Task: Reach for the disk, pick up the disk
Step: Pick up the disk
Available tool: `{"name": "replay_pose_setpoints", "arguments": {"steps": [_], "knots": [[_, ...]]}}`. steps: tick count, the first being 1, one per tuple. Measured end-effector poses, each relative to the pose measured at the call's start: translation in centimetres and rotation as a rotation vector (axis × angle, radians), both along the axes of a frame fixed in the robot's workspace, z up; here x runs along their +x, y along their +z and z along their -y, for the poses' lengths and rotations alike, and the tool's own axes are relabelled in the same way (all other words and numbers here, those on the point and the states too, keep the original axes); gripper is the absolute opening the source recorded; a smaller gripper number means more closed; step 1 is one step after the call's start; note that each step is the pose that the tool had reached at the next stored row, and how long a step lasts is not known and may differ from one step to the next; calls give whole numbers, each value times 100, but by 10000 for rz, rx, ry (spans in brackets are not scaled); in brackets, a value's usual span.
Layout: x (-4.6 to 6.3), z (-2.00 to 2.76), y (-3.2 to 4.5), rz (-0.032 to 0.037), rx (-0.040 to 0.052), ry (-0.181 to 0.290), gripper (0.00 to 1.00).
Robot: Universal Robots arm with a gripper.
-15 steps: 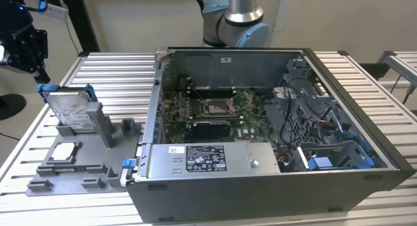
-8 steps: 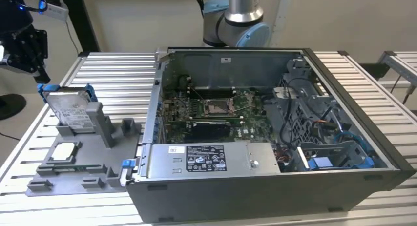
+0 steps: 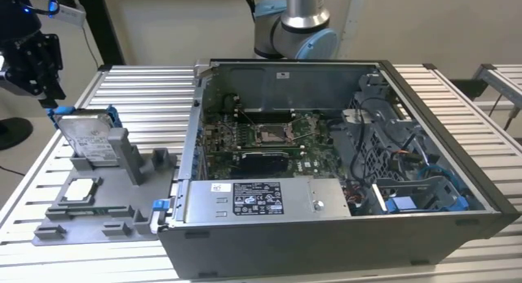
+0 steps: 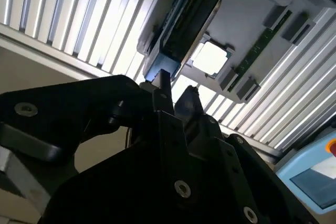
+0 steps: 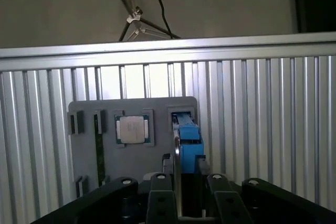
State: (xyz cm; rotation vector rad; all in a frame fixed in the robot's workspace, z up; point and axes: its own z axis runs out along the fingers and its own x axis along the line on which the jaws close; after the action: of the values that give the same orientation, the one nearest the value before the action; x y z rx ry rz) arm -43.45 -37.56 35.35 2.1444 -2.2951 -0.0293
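The disk (image 3: 87, 136) is a silver-grey drive with a white label in a blue bracket. It stands on edge, leaning in a slot of the grey fixture plate (image 3: 114, 200) at the exterior view's left. My black gripper (image 3: 49, 98) hangs just above the disk's upper corner, close to the blue bracket. In the first wrist view the disk (image 5: 189, 139) shows edge-on, in line with the gap of the gripper (image 5: 189, 184), which is open. In the second wrist view the fingertips (image 4: 164, 83) point at the blue end of the disk (image 4: 186, 22).
A small square silver chip (image 3: 82, 189) lies flat on the fixture plate in front of the disk. An open computer case (image 3: 326, 173) stands at the exterior view's right of the plate. The arm's base (image 3: 295, 26) rises behind the case. Everything rests on a ribbed metal table (image 3: 139, 93).
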Motion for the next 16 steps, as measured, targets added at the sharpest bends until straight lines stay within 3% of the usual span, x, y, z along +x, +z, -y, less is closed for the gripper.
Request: {"name": "replay_pose_setpoints", "arguments": {"steps": [11, 16], "knots": [[32, 0, -2, -2, -1, 4, 100], [76, -1, -82, -1, 0, 7, 100]]}}
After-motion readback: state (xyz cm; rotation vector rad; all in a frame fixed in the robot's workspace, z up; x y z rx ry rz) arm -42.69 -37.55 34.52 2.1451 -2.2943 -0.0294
